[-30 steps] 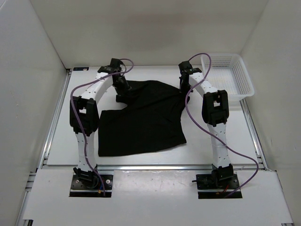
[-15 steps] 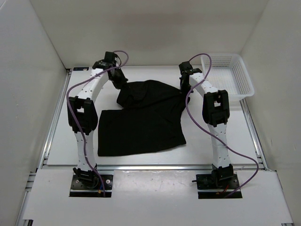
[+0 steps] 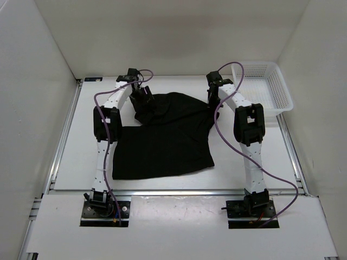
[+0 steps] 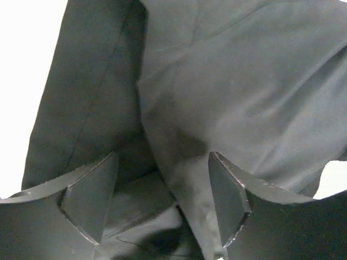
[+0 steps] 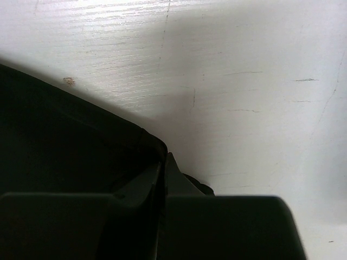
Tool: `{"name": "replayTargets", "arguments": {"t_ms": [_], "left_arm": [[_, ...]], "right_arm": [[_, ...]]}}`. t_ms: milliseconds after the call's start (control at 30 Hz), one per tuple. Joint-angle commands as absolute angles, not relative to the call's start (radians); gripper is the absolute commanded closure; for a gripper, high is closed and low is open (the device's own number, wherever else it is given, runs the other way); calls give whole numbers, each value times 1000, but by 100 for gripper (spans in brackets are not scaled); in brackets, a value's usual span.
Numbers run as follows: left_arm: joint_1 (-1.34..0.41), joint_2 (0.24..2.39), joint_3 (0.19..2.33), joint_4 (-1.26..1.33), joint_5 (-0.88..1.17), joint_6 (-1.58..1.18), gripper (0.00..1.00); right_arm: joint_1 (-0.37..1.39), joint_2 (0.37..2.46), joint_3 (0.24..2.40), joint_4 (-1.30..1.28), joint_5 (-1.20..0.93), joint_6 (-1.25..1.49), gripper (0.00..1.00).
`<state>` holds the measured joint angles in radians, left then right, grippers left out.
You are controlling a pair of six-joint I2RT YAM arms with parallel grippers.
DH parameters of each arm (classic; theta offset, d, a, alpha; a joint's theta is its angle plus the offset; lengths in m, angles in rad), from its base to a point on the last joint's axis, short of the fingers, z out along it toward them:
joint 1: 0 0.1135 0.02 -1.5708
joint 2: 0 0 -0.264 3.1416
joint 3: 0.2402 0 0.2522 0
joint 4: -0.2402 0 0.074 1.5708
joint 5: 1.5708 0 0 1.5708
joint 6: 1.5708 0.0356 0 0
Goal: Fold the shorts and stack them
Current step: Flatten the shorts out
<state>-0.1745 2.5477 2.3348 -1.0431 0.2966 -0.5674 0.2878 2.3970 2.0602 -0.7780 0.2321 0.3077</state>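
The black shorts [image 3: 162,141] lie crumpled across the middle of the table, their far part bunched into folds. My left gripper [image 3: 142,96] hovers over the far left corner of the shorts. Its jaws stand wide apart in the left wrist view, where a raised ridge of the shorts [image 4: 244,81] runs between the fingers [image 4: 92,200] of the left gripper [image 4: 162,162] without being pinched. At the far right edge my right gripper [image 3: 212,103] is shut on the shorts [image 5: 54,135]. In the right wrist view the right gripper [image 5: 165,158] has its fingertips pressed together on the hem.
A white perforated basket [image 3: 286,92] stands at the far right corner, just right of the right arm. Bare white table [image 3: 81,141] shows left of the shorts and along the near edge. White walls close in the sides and back.
My left gripper has opened and let go of the shorts' far left corner, which it had lifted a moment earlier. The left arm has drawn in toward the right. The right arm has not moved.
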Motion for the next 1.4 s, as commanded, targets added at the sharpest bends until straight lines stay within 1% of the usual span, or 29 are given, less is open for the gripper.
{"name": "replayTargets", "arguments": {"t_ms": [0,33,133,167,200,233,300,333,533,600,667,833,967,1000,1067,1367], "left_arm": [[-179,2522,2358,-1046,316,-538,23],[-190,2522,2371,-1046,325,-538,25],[-190,2546,2391,-1046,325,-538,43],[-190,2546,2391,-1037,325,-549,51],[-190,2546,2391,-1025,313,-549,67],[-190,2546,2404,-1025,313,-561,75],[-190,2546,2428,-1011,313,-584,88],[-190,2546,2440,-1002,313,-584,90],[-190,2525,2484,-953,313,-615,90],[-172,2513,2494,-930,269,-644,90],[-160,2513,2509,-901,268,-663,90],[-130,2647,2747,-832,224,-718,90],[-121,2692,2737,-687,179,-775,90],[-112,2712,2788,-663,179,-784,90],[-112,2758,2818,-647,179,-804,90],[-89,2780,2804,-537,167,-807,90]], "right_arm": [[281,2339,2045,-790,233,308,100],[281,2339,2045,-790,233,308,100],[281,2339,2045,-790,233,308,100],[281,2339,2045,-790,233,308,100],[281,2339,2045,-790,233,299,100],[281,2339,2045,-790,233,299,100],[281,2339,2045,-790,233,299,100],[281,2339,2045,-790,233,299,100],[281,2339,2026,-790,224,299,100],[281,2339,2026,-790,224,299,100],[281,2339,2026,-790,224,299,100],[281,2339,2026,-779,212,308,100],[281,2348,2036,-769,212,319,100],[281,2349,2045,-769,212,319,100],[281,2358,2045,-769,212,330,100],[281,2358,2045,-712,259,353,100]]}}
